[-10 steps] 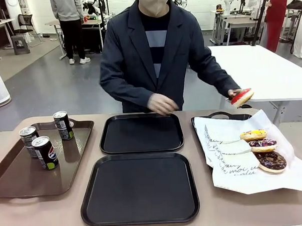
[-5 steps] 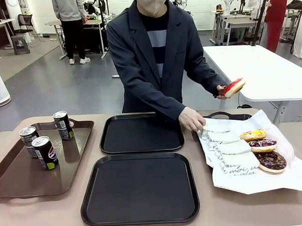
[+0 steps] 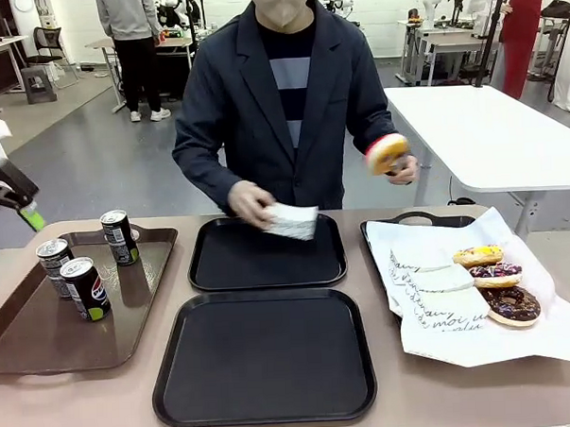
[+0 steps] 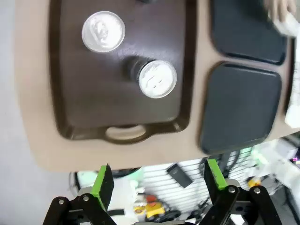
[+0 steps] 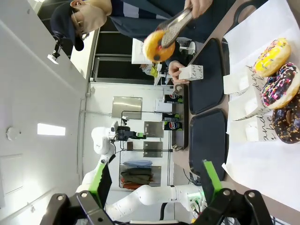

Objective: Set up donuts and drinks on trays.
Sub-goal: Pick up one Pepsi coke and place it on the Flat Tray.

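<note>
left fingers [image 4: 103, 182] spread | right fingers [image 5: 209, 180] spread | 3 drinks [image 3: 85, 288] upright on brown tray [image 3: 54, 345]

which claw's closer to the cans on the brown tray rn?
Left. The left claw hangs open just off the brown tray, above the cans; the right claw is over by the donuts, across both black trays.

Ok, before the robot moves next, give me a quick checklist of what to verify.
1. Left end effector open: ok.
2. Right end effector open: ok.
3. Three cans upright on the brown tray: ok.
4. Near black tray free of hands: ok.
5. Far black tray free of hands: not ok, the person's hand holds a paper holder over it.
6. Raised donut set on a tray: not ok, held in the air.
</note>
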Tool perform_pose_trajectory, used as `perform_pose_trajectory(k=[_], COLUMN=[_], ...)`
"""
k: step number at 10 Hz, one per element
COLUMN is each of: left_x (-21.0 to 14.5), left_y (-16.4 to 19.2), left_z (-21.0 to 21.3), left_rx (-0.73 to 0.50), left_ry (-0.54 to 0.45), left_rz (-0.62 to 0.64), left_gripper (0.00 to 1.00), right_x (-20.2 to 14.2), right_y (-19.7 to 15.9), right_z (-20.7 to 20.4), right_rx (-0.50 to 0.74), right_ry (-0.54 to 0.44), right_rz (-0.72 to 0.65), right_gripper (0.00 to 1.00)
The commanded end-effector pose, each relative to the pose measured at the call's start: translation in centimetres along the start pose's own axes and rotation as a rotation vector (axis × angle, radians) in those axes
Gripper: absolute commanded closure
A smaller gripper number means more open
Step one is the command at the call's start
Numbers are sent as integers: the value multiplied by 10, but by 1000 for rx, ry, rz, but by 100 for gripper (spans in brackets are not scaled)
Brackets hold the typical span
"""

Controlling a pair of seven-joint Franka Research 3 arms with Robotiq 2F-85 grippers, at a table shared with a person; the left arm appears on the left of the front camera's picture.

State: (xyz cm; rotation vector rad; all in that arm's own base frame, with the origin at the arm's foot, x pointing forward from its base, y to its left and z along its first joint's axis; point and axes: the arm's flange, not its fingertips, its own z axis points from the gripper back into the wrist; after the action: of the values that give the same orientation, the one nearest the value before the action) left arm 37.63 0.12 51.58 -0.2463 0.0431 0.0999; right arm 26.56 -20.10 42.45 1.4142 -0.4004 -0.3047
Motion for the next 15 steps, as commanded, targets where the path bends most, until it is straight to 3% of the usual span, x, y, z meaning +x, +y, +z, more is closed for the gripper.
perform_pose_trajectory(k=[1, 2, 4, 6, 7, 12, 13, 15], left_x=[13, 19, 24, 24, 24, 38, 42, 44], left_y=[-21, -35, -54, -54, -59, -56, -56, -54], left_z=[-14, -32, -61, -83, -62, -81, -89, -98], left_rx=[159, 230, 254, 290, 237, 283, 330, 299], left_ry=[89, 91, 29, -203, 32, 8, -70, -110], left_rz=[-41, -39, -63, -104, -91, -121, -132, -185], left_gripper=[0, 0, 0, 0, 0, 0, 0, 0], right_x=[2, 2, 2, 2, 2, 2, 2, 2], right_y=[-1, -1, -1, -1, -1, -1, -1, -1], right_z=[0, 0, 0, 0, 0, 0, 0, 0], right_rx=[23, 23, 23, 23, 23, 23, 23, 23], right_ry=[-7, -7, -7, -7, -7, -7, -7, -7], right_rz=[18, 18, 18, 18, 18, 18, 18, 18], right_gripper=[0, 0, 0, 0, 0, 0, 0, 0])
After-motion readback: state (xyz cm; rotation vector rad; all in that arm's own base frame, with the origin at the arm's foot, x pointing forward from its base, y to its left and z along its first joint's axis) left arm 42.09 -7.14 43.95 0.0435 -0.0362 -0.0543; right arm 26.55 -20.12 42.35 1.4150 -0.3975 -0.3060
